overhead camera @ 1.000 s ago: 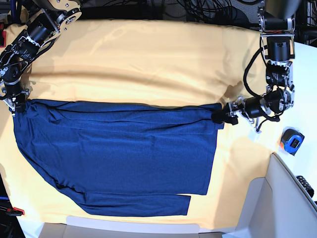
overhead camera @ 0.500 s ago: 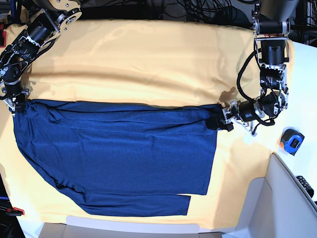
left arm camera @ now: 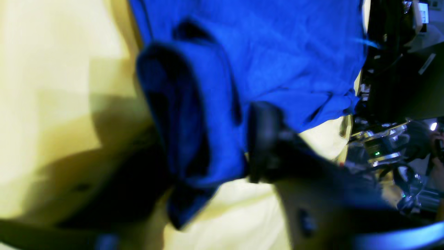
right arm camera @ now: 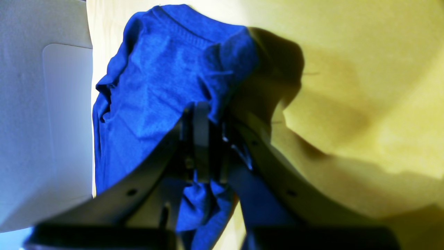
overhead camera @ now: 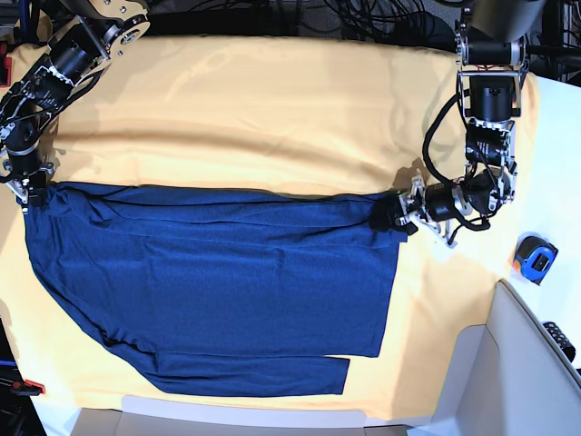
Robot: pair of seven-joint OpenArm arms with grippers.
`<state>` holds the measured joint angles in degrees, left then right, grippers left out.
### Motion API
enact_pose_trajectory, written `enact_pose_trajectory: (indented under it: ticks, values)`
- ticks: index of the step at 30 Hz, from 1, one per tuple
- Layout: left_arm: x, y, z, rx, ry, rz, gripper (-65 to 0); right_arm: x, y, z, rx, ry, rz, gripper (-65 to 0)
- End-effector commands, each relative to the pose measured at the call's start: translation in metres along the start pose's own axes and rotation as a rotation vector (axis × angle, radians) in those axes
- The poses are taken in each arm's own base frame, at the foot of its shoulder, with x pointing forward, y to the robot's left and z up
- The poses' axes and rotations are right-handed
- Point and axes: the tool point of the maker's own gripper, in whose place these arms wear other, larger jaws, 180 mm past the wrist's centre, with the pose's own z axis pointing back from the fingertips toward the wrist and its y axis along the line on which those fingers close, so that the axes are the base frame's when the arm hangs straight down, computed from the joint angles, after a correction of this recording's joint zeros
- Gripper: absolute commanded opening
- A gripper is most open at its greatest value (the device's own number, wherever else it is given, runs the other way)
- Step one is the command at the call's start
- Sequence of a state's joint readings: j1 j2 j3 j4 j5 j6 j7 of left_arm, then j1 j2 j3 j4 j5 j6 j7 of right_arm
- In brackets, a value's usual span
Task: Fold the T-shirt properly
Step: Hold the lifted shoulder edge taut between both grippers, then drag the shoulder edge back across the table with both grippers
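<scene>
The dark blue T-shirt point(overhead camera: 218, 282) lies flat on the yellow cloth point(overhead camera: 272, 109), partly folded, its long edge running left to right. My left gripper point(overhead camera: 388, 216) is at the shirt's upper right corner. In the left wrist view a bunched roll of the T-shirt point(left arm camera: 277, 52) sits between both fingers of the left gripper point(left arm camera: 208, 146), and each finger touches it. My right gripper point(overhead camera: 33, 189) is at the upper left corner. In the right wrist view the right gripper point(right arm camera: 204, 118) is shut, pinching an edge of the T-shirt point(right arm camera: 156, 80).
A blue and black tape measure point(overhead camera: 536, 257) lies on the white surface at the right. A white bin point(overhead camera: 508, 363) stands at the lower right with a black device point(overhead camera: 558, 341) beside it. A red clamp point(overhead camera: 27, 386) sits at the lower left edge.
My left gripper has slid leftward onto the shirt's upper right corner and its jaws have closed in on the fabric. The right arm has not moved.
</scene>
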<state>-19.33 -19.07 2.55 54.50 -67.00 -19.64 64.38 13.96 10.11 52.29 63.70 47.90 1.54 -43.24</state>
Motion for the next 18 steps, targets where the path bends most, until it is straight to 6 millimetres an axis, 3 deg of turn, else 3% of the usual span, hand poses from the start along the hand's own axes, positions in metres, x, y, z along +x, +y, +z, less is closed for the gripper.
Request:
enact_pose_trajectory:
  ticks: [1,3,7,11,18]
  values:
    - [0.01,-0.004,0.005,0.001,-0.009,-0.019,-53.3,-0.034,0.008,-0.007,0.051,0.101,-0.067,-65.0]
    - [0.009,-0.003,0.004,0.002,0.0,-0.017,-64.9,-0.043,0.011,-0.007,0.052,0.15,-0.043,-65.0]
    - [0.004,0.003,0.008,0.011,0.004,-0.008,-65.0,-0.059,0.003,-0.002,0.035,0.228,-0.026,-65.0]
    - [0.001,0.018,0.02,0.047,0.005,-0.002,-65.0,-0.052,-0.002,0.013,0.026,0.24,0.028,-65.0]
    - [-0.007,0.018,0.039,0.075,0.001,-0.086,-65.0,-0.036,-0.004,0.044,0.02,0.217,0.141,-65.0]
